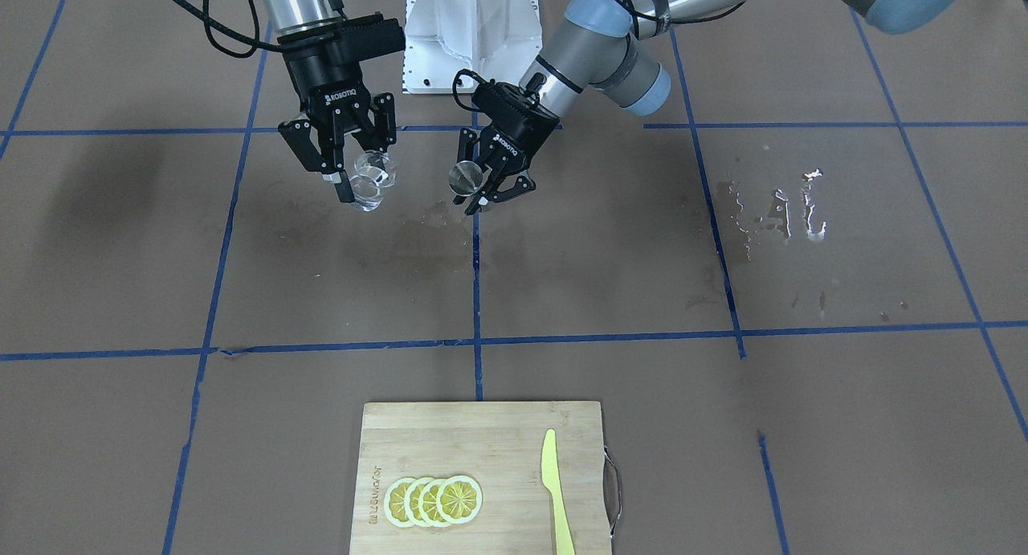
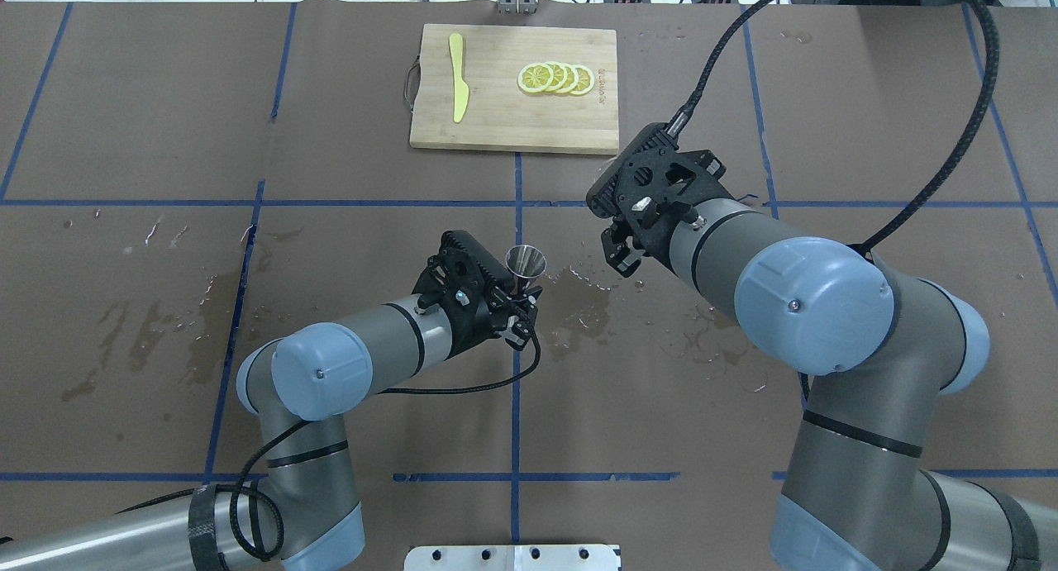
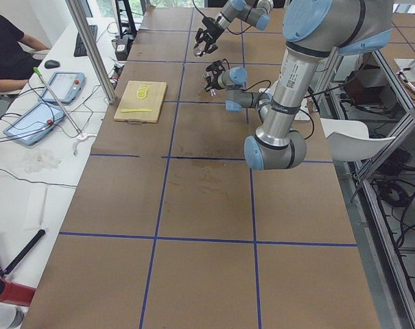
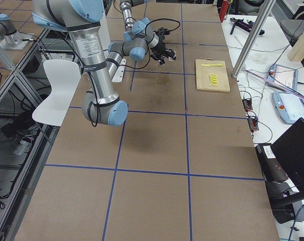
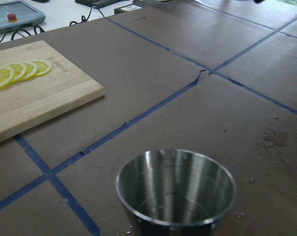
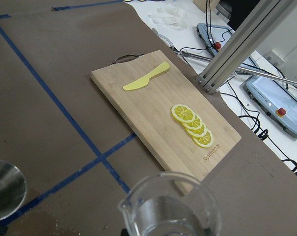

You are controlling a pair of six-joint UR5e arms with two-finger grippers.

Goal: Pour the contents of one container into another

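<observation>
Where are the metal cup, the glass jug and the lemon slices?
metal cup (image 5: 175,191), left wrist view, its shiny inside.
glass jug (image 6: 170,209), right wrist view, its clear inside.
lemon slices (image 1: 434,501), front-facing view, middle of the row.

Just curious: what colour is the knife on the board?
The knife is pale yellow-green; front-facing view shows it best.
</observation>
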